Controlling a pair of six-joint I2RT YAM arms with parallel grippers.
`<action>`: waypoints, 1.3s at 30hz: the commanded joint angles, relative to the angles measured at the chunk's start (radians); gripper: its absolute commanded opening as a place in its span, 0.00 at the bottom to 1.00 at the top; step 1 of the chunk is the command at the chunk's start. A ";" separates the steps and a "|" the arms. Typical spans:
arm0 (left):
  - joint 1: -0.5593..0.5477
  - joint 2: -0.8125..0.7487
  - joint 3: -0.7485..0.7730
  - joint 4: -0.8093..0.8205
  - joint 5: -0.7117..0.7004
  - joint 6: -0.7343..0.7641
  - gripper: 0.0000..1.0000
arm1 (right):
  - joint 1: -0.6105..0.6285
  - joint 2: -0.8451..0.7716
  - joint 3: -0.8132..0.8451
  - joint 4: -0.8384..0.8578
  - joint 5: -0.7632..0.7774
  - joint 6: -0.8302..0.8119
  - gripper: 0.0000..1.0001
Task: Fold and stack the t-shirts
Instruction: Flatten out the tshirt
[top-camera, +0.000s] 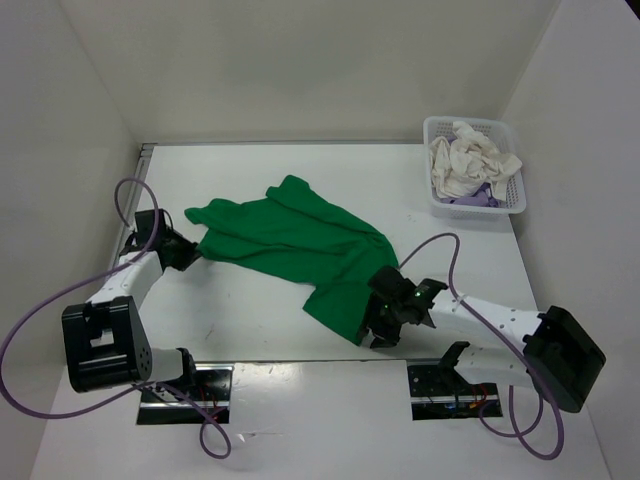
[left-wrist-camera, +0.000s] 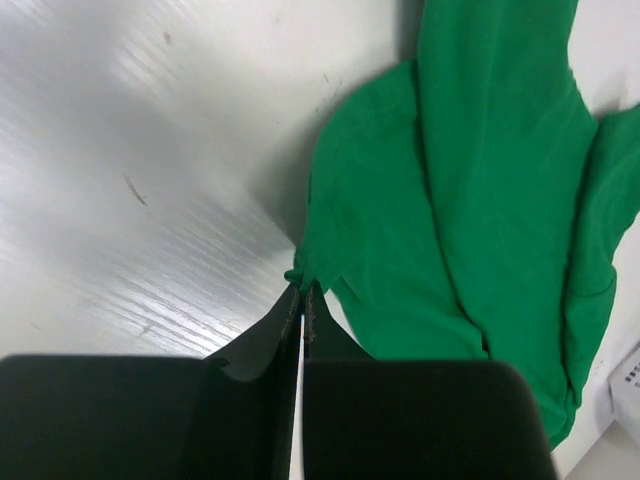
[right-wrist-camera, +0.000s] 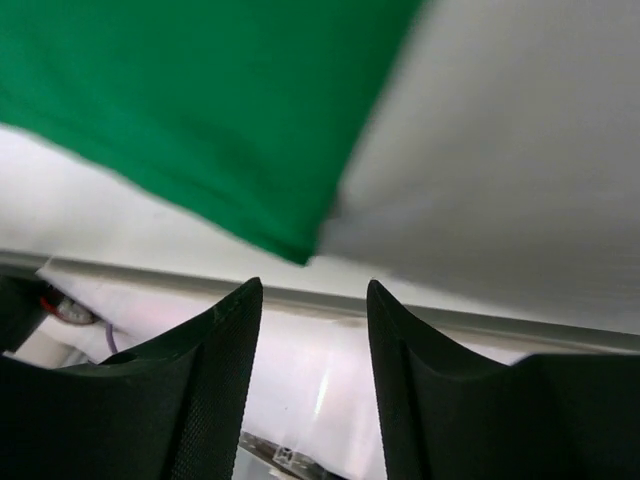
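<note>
Here the green t-shirt (top-camera: 290, 245) lies rumpled mid-frame in the top view, soft, light and limp. The left gripper (left-wrist-camera: 302, 298) pinches its left corner, it seems; the right gripper (right-wrist-camera: 312, 292) stands spread near the lower hem corner, holding nothing yet.

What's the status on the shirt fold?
Left tool shut on green shirt edge. Right tool open, empty, by its near corner. Green shirt rumpled, unfolded; white shirt, purple shirt in basket. No obstruction seen.
</note>
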 joint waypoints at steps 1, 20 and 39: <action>-0.037 0.014 -0.003 0.023 0.033 0.030 0.00 | 0.010 -0.049 -0.070 0.089 -0.006 0.137 0.51; -0.057 -0.004 -0.024 0.034 0.033 0.021 0.00 | 0.010 -0.062 -0.185 0.218 0.068 0.235 0.38; -0.057 -0.024 -0.052 0.061 0.064 0.012 0.00 | 0.010 0.020 -0.035 0.151 0.178 0.152 0.01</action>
